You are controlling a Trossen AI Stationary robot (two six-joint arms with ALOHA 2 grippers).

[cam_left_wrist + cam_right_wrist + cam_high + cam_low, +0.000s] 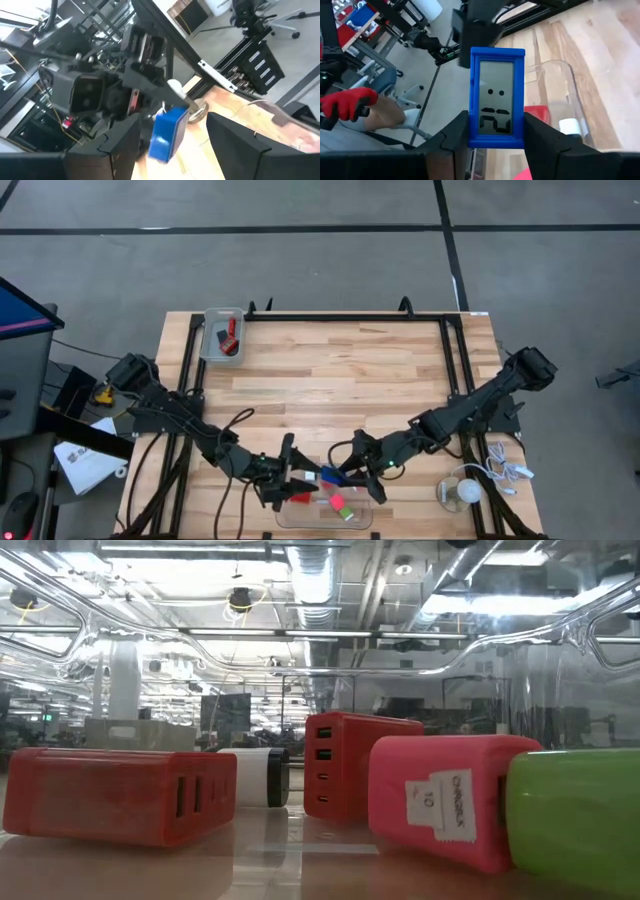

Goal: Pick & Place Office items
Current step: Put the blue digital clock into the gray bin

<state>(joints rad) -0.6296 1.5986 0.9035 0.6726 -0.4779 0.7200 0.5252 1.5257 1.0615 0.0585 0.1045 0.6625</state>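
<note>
the right gripper [492, 131] is clamped on a blue clock [497, 97] with a pale display, one dark finger pressed to each side of its frame, holding it upright above the table. in the high view the same gripper [352, 471] sits at the near edge of the wooden table [340, 370], the blue piece just in front of it. facing it, almost touching, is the left gripper [298, 476]; its fingers [235, 145] stand spread apart, the blue clock [168, 134] between them with a gap on either side. just below both grippers lies a clear tray [325, 515] holding red, green and white items. well away, at the far left corner, a second clear tray [222, 335] holds red and black pieces. to the right gripper's outer side lies a white round bulb [462, 492] with its cable.
</note>
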